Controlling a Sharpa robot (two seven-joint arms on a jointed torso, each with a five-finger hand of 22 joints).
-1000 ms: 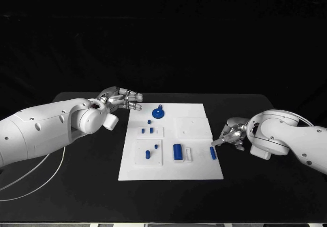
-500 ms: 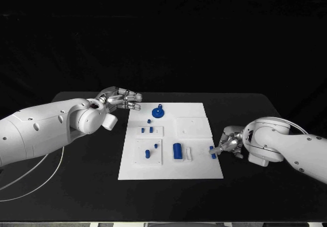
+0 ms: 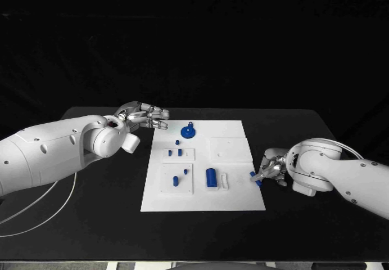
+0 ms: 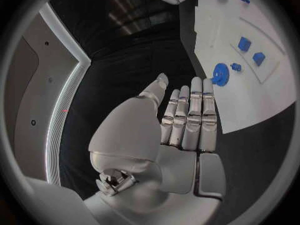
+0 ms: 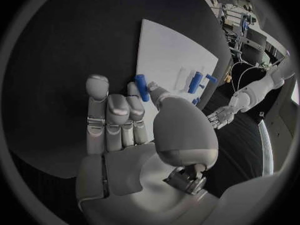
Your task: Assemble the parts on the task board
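One small blue peg [image 3: 257, 180] is pinched between the thumb and a finger of the right hand [image 3: 271, 167], just at the right edge of the task board [image 3: 231, 202]; in the right wrist view the same peg [image 5: 142, 87] is seen clamped at the fingertips [image 5: 134, 91], with the remaining fingers curled. Several other blue parts are seen on the white board: a round part with a small handle [image 3: 188, 133] near its far edge, small pieces [image 3: 174, 153] in the left recessed panels, and a larger cylinder [image 3: 211, 178] lying on its side near the middle, beside a white bar [image 3: 225, 181]. The left hand [image 3: 143, 117] is held off the board's far left corner, above the black table [image 3: 97, 208]; its fingers [image 4: 187, 116] are extended side by side and nothing is held in them.
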